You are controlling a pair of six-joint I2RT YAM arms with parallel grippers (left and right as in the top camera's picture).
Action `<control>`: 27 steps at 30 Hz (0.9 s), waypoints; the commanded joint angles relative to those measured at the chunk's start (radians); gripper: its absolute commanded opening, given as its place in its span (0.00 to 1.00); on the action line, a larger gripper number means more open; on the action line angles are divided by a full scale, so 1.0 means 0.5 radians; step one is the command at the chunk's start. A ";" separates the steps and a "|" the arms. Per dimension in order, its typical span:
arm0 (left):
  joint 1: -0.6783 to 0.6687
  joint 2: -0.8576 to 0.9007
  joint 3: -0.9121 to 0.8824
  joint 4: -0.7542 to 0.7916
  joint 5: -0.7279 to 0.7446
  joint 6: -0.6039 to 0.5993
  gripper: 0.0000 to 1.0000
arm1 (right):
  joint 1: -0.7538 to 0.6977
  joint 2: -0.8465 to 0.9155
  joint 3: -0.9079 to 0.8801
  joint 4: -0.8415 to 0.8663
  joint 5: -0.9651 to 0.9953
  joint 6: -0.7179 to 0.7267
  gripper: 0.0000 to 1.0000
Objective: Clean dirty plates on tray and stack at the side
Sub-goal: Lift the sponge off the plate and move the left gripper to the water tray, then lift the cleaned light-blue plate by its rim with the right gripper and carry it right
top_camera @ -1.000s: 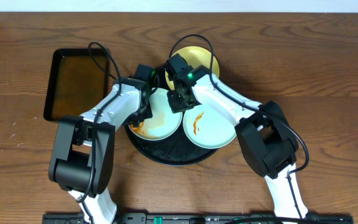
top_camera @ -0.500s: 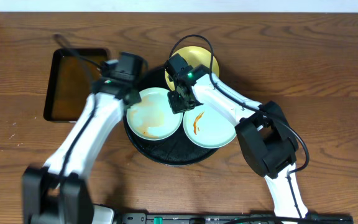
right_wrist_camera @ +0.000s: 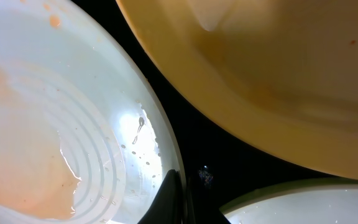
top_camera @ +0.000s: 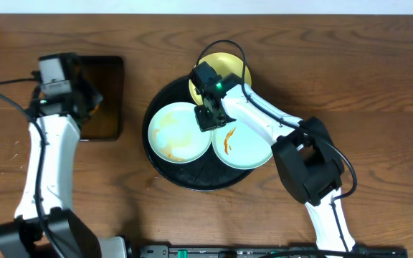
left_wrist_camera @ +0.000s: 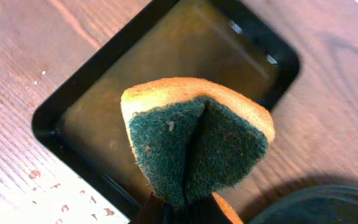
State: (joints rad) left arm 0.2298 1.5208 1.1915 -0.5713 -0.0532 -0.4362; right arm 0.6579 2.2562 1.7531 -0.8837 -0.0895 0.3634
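The round black tray point(top_camera: 192, 179) holds three plates. The left mint-blue plate point(top_camera: 178, 132) carries a thin orange-brown film. The right mint-blue plate point(top_camera: 242, 147) has an orange streak. The pale yellow plate point(top_camera: 231, 70) leans on the tray's far rim. My right gripper point(top_camera: 208, 118) is shut on the left plate's right rim, seen close in the right wrist view point(right_wrist_camera: 176, 199) between that plate point(right_wrist_camera: 55, 124) and the yellow plate point(right_wrist_camera: 260, 81). My left gripper point(top_camera: 84, 100) is shut on a folded green-and-yellow sponge point(left_wrist_camera: 197, 143) above the rectangular tray.
A smaller rectangular black tray point(top_camera: 110, 122) with brownish liquid lies left of the round tray; its rim shows in the left wrist view point(left_wrist_camera: 48, 124). Brown droplets speckle the wood beside it point(left_wrist_camera: 61, 199). The table is brown wood all round.
My left arm has swung away from the left mint-blue plate to the left, and now holds the sponge over the rectangular tray. The right arm and the plates have stayed put.
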 commanded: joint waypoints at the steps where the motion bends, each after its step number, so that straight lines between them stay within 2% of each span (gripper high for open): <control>1: 0.057 0.092 0.031 0.011 0.218 0.086 0.07 | 0.027 -0.071 0.047 -0.021 0.057 0.008 0.01; 10: 0.067 0.294 0.030 0.070 0.227 0.169 0.07 | 0.027 -0.072 0.233 -0.235 0.059 0.012 0.01; 20: 0.067 0.311 0.030 0.085 0.227 0.169 0.08 | 0.027 -0.076 0.423 -0.442 0.076 0.011 0.01; 27: 0.067 0.311 0.021 0.077 0.227 0.170 0.07 | 0.027 -0.078 0.645 -0.700 0.389 0.011 0.01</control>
State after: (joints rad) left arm 0.2584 1.6756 1.1915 -0.5339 0.0544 -0.3653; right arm 0.6579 2.2562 2.0201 -1.2106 0.0067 0.3634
